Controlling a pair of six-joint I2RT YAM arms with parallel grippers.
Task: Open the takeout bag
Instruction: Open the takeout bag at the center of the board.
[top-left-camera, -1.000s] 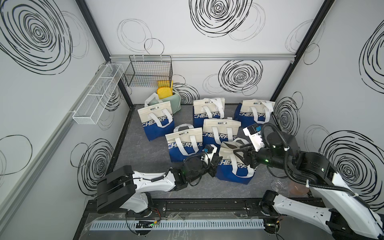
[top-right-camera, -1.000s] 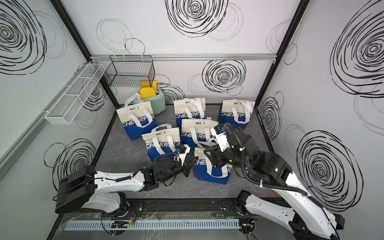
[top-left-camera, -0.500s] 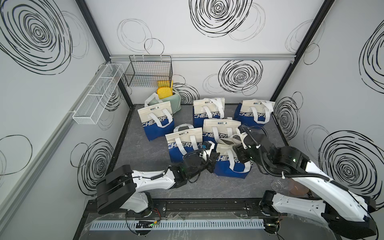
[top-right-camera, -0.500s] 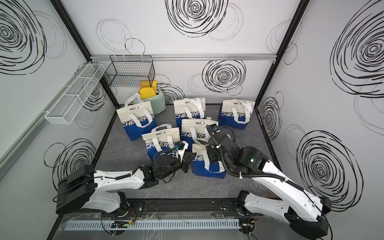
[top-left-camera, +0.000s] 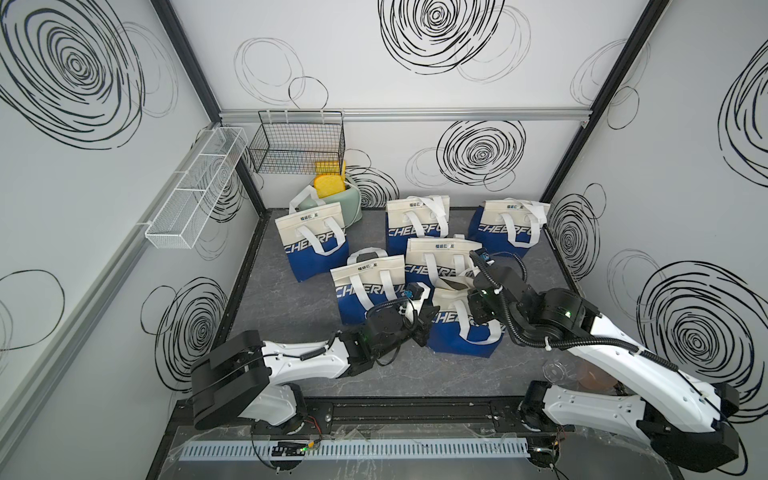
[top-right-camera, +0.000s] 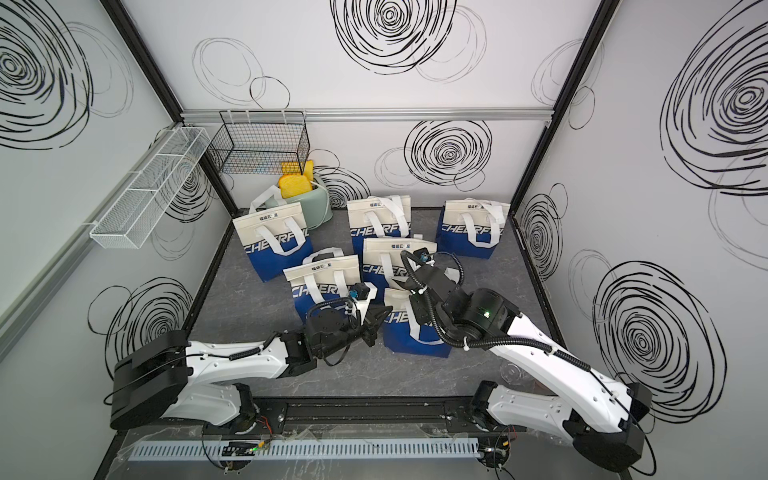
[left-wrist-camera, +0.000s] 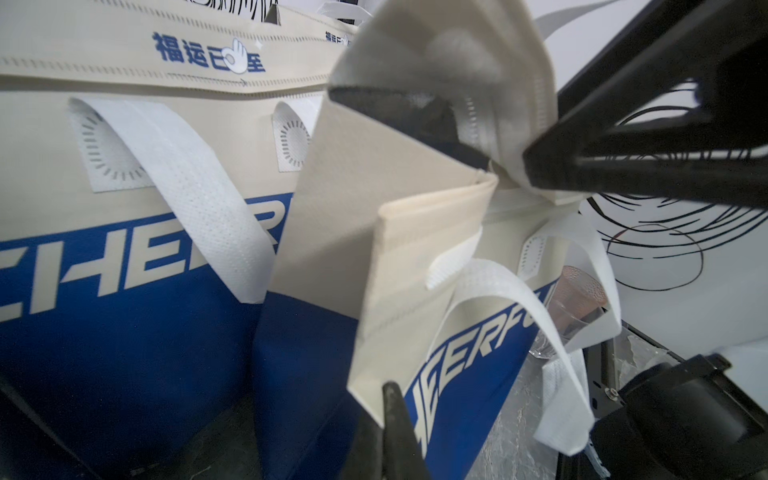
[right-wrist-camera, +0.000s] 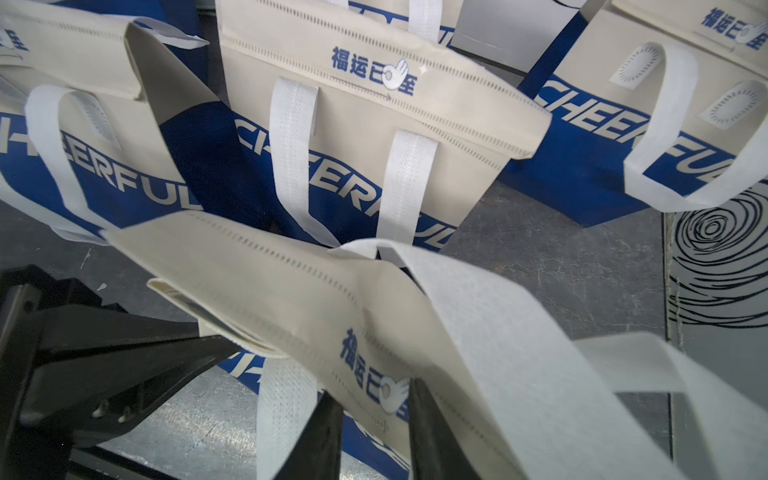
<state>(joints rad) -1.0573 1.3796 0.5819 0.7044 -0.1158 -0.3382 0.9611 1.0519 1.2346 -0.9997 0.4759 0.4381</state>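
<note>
The takeout bag (top-left-camera: 457, 336) (top-right-camera: 411, 340) is cream on top and blue below, with white handles, and stands nearest the front in both top views. My left gripper (top-left-camera: 430, 318) (top-right-camera: 380, 320) is at the bag's left side. In the left wrist view it (left-wrist-camera: 392, 419) is shut on the bag's (left-wrist-camera: 374, 232) folded side edge. My right gripper (top-left-camera: 478, 299) (top-right-camera: 415, 303) hangs over the bag's top. In the right wrist view its jaws (right-wrist-camera: 376, 432) stand apart, with the bag's printed top flap (right-wrist-camera: 311, 299) between them. The bag's mouth gapes a little.
Several matching bags (top-left-camera: 370, 286) (top-left-camera: 440, 257) stand close behind and to the left. A green container with yellow things in it, a black wire basket (top-left-camera: 297, 145) and a white wire shelf (top-left-camera: 195, 191) are at the back left. A clear cup (top-left-camera: 557, 370) lies at the front right.
My right arm has swung in from the right onto the bag's top, and its jaws have narrowed around the flap. The left gripper has stayed shut at the bag's side.
</note>
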